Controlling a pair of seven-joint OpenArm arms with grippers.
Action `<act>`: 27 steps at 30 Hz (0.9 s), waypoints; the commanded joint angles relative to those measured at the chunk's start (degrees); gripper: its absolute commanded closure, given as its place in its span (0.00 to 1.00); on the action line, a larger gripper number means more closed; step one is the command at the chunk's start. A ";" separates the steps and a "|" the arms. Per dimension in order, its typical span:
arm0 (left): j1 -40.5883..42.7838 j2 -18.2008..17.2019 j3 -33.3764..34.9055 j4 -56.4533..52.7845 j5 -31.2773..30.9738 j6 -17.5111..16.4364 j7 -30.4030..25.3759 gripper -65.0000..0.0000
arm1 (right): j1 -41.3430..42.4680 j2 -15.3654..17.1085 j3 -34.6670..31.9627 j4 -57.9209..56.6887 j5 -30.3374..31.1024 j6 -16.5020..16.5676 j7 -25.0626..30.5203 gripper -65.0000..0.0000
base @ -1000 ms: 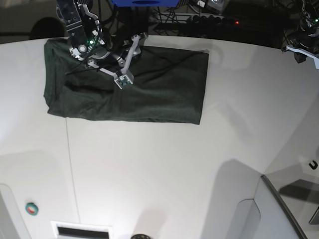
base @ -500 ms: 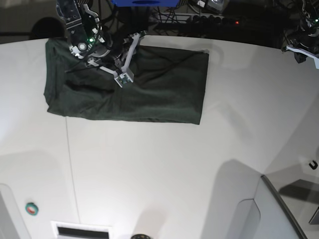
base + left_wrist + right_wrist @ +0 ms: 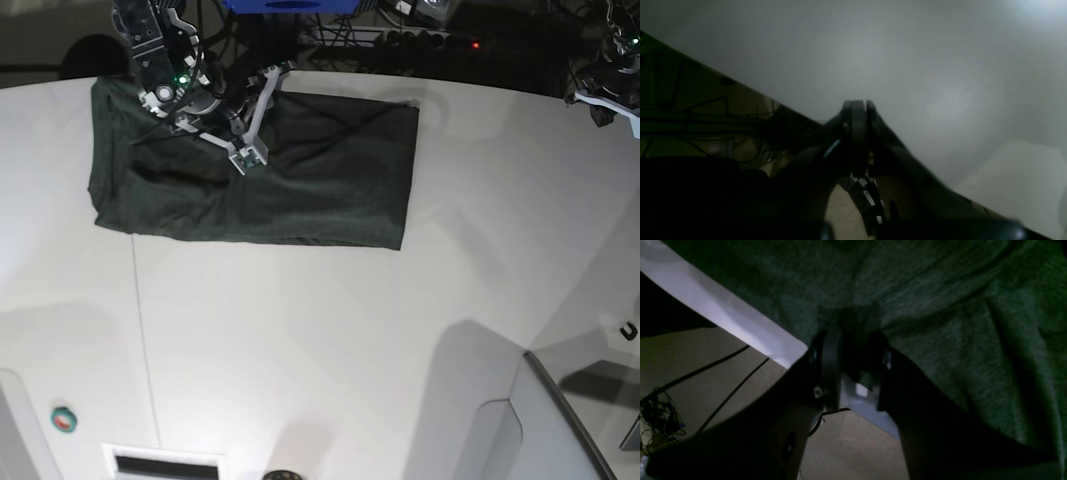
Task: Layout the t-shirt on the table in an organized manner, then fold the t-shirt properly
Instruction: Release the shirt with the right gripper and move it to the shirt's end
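1. The t-shirt (image 3: pixel 260 165) lies folded into a wide dark green rectangle at the table's (image 3: pixel 330 340) 11 o'clock, along the far edge.
2. Right gripper (image 3: pixel 853 340) – jaws narrowed, pinching a ridge of the t-shirt's cloth near the far edge.
3. Left gripper (image 3: pixel 858 106) – fingers pressed together, holding nothing, over bare table at 1 o'clock.

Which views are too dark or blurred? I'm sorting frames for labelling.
Left wrist view: dim, the shut left gripper a soft black silhouette against the grey table. Right wrist view: dark, the right gripper black, yet the t-shirt weave shows. Base view: sharpest, glare on the table's near edge, background dark.
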 commanded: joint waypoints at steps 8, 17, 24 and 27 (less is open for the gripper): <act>0.32 -1.01 -0.50 0.74 -0.49 0.14 -1.01 1.00 | 0.30 -0.18 0.07 1.22 0.37 -0.35 1.08 0.61; 0.32 -1.10 -0.50 0.74 -0.49 0.14 -1.01 1.00 | 0.92 -0.27 -0.02 1.22 0.45 -0.35 1.17 0.72; 0.32 -1.10 -0.50 0.74 -0.49 0.14 -1.01 1.00 | 1.09 -0.27 -0.02 1.22 0.45 -0.35 2.93 0.76; 0.32 -1.10 -0.50 0.74 -0.49 0.14 -1.01 1.00 | 1.09 -0.27 -0.11 1.22 0.37 -0.35 2.93 0.78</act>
